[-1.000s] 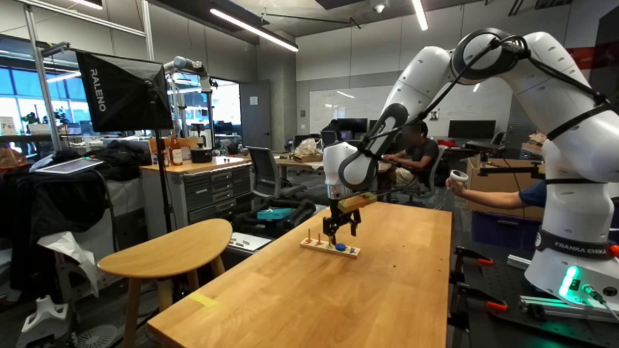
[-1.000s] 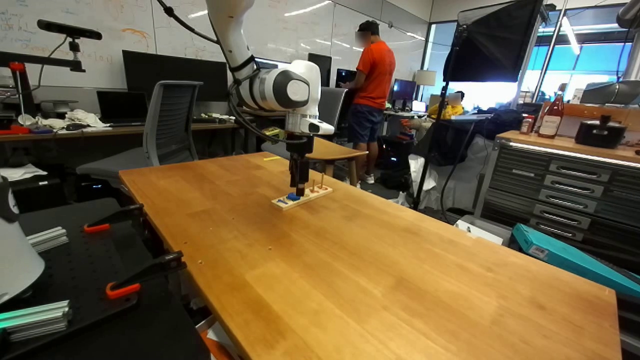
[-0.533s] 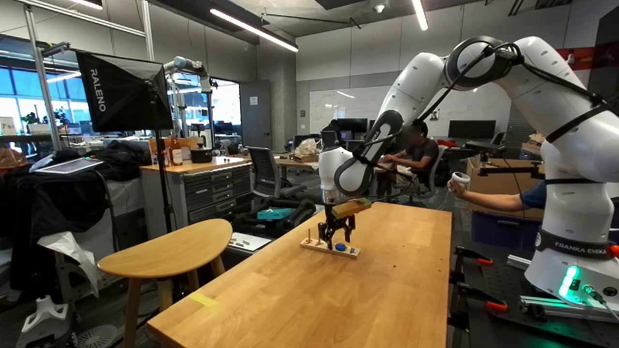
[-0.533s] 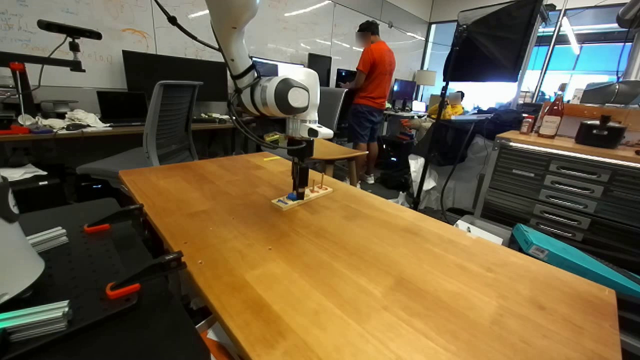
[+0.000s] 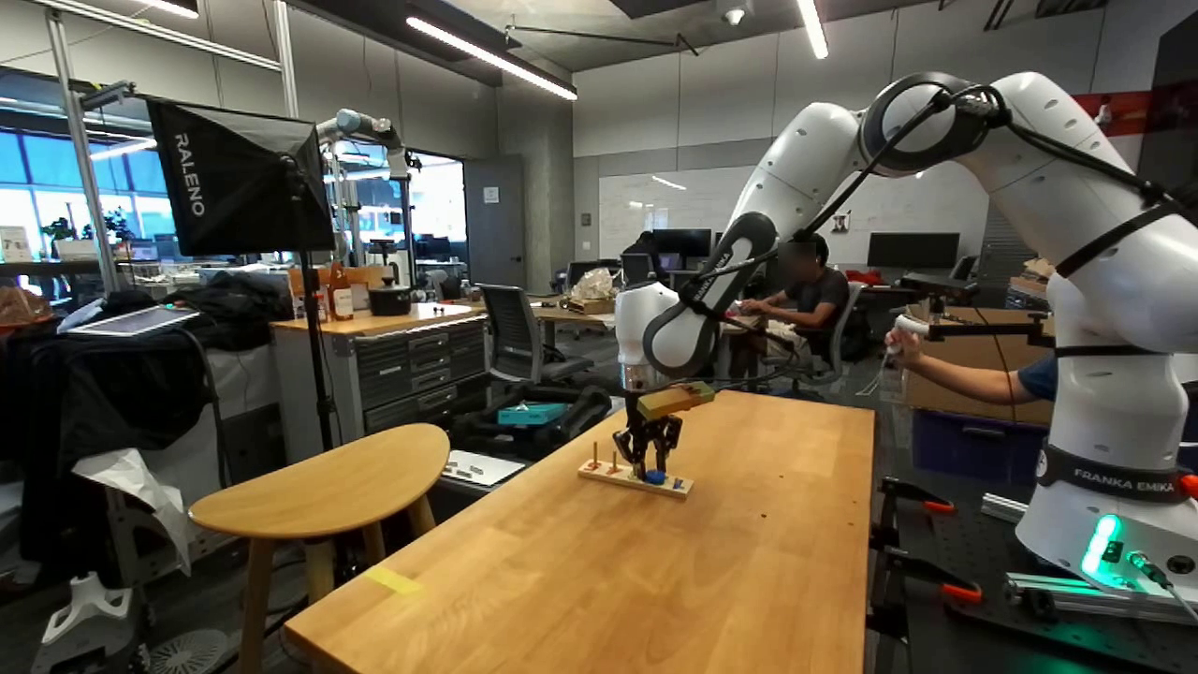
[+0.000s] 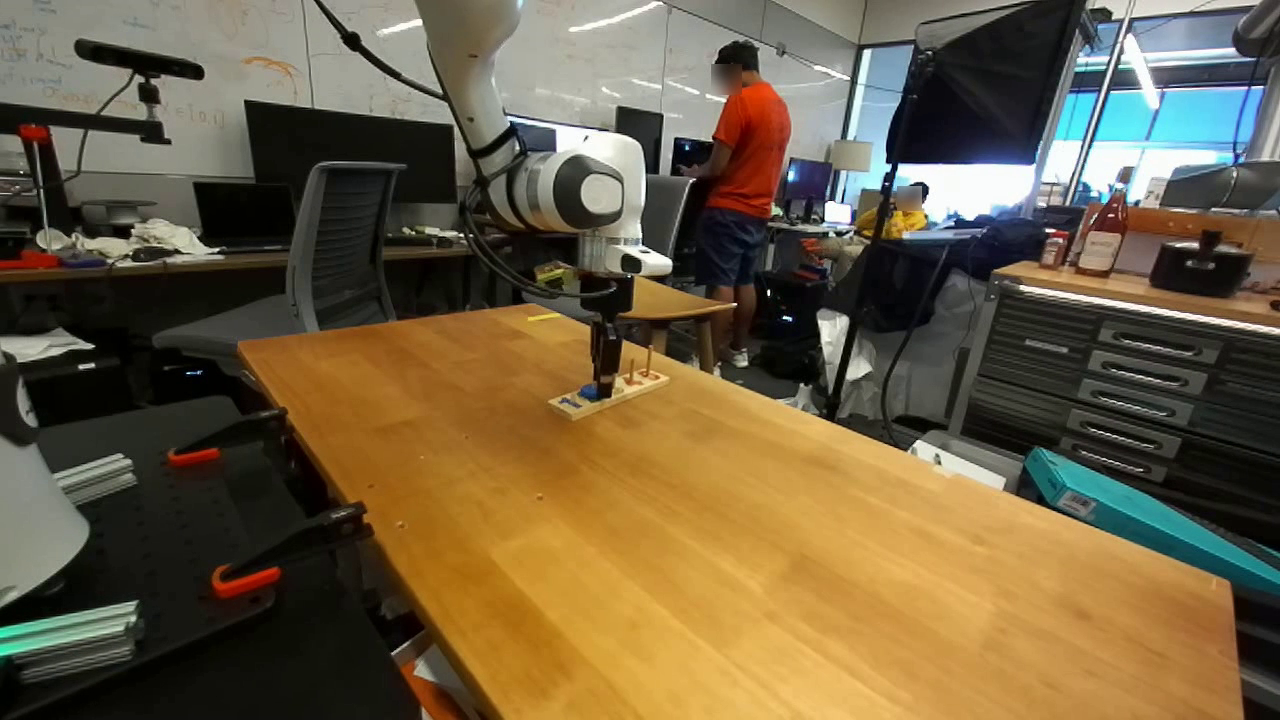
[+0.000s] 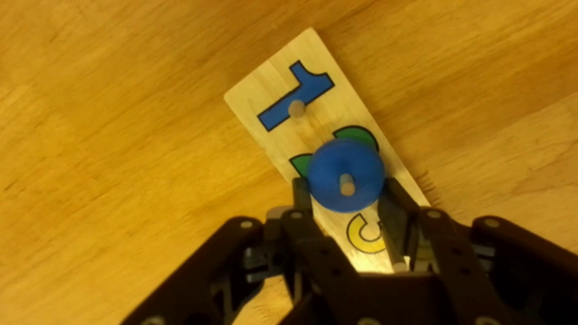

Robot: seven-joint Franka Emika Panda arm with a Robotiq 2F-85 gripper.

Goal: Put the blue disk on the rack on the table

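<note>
The blue disk [image 7: 334, 158] sits around a short peg on the rack [image 7: 253, 92], over a green numeral. The rack is a pale wooden strip with painted numerals and upright pegs; it lies on the table [image 6: 700, 500]. My gripper [image 7: 347, 183] points down with one finger on each side of the disk, both pads against its rim. In both exterior views the fingertips reach down to the disk [image 5: 656, 478] at rack height. Part of the rack beyond the yellow numeral is hidden behind the gripper in the wrist view.
Two taller pegs [image 5: 596, 455] stand toward the rack's other end, and a peg [image 7: 397, 266] rises close by the right finger. A rounded wooden stool [image 5: 328, 477] stands beside the table. Black clamps [image 6: 290, 550] with orange ends grip the table's edge near the robot base.
My gripper has come down over the rack, and its fingers have closed from wide apart onto the disk. The rack and disk have shifted slightly. A person's hand with a controller has moved.
</note>
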